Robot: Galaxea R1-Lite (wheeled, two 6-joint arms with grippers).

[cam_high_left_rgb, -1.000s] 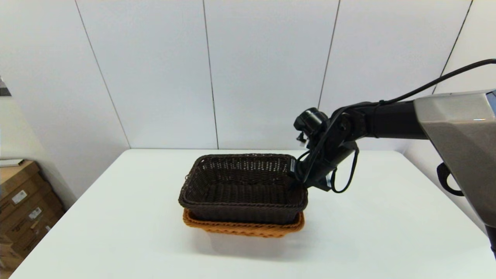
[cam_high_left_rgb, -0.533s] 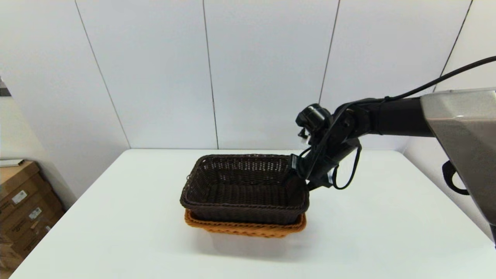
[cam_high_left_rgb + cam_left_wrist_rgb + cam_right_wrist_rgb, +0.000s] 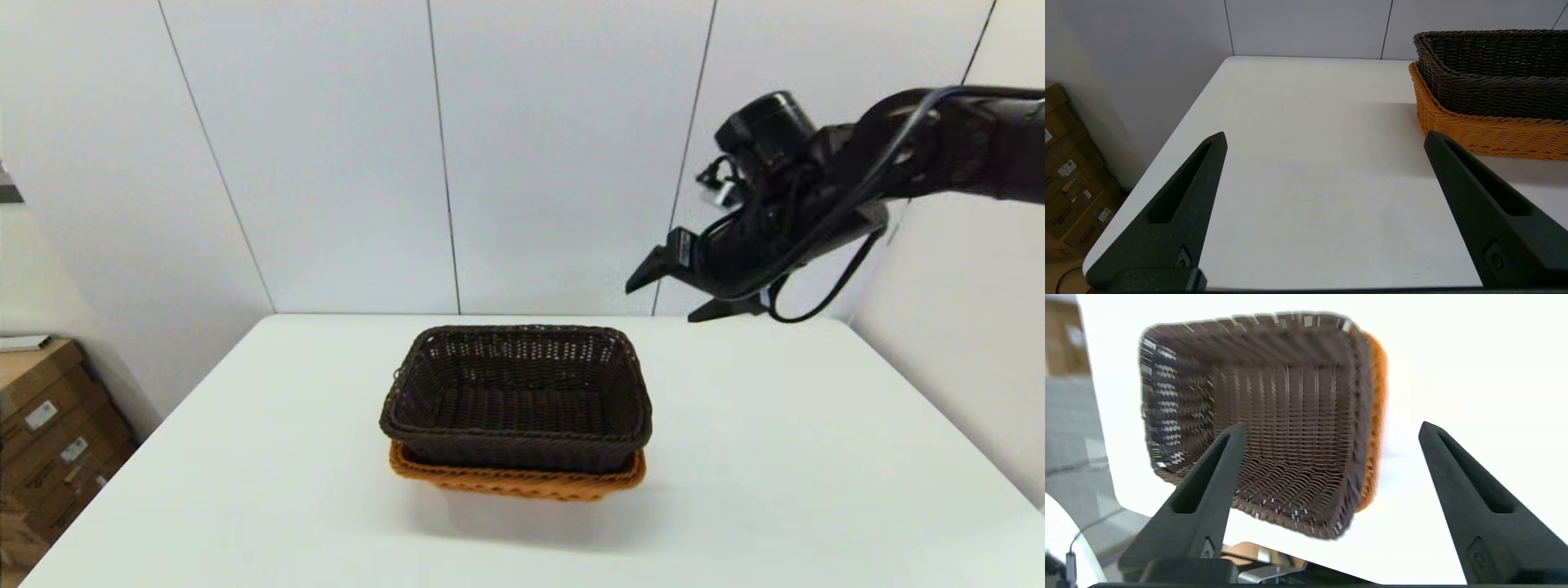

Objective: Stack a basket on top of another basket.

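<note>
The dark brown basket (image 3: pixel 516 398) sits nested inside the orange-tan basket (image 3: pixel 522 482) at the table's middle; only the orange rim shows below it. Both also show in the left wrist view, dark basket (image 3: pixel 1494 69) over orange basket (image 3: pixel 1486 130), and in the right wrist view, dark basket (image 3: pixel 1265 420) with an orange edge (image 3: pixel 1376 416). My right gripper (image 3: pixel 671 296) hangs open in the air, above and to the right of the baskets, touching nothing. My left gripper (image 3: pixel 1327 139) is open and empty, low over the table to the left of the baskets, out of the head view.
The white table (image 3: pixel 816 457) backs onto a white panelled wall. Cardboard boxes (image 3: pixel 49 425) stand on the floor past the table's left edge.
My right gripper has let go of the dark basket's right rim, then risen and drawn back to the right. The dark basket stays nested in the orange one.
</note>
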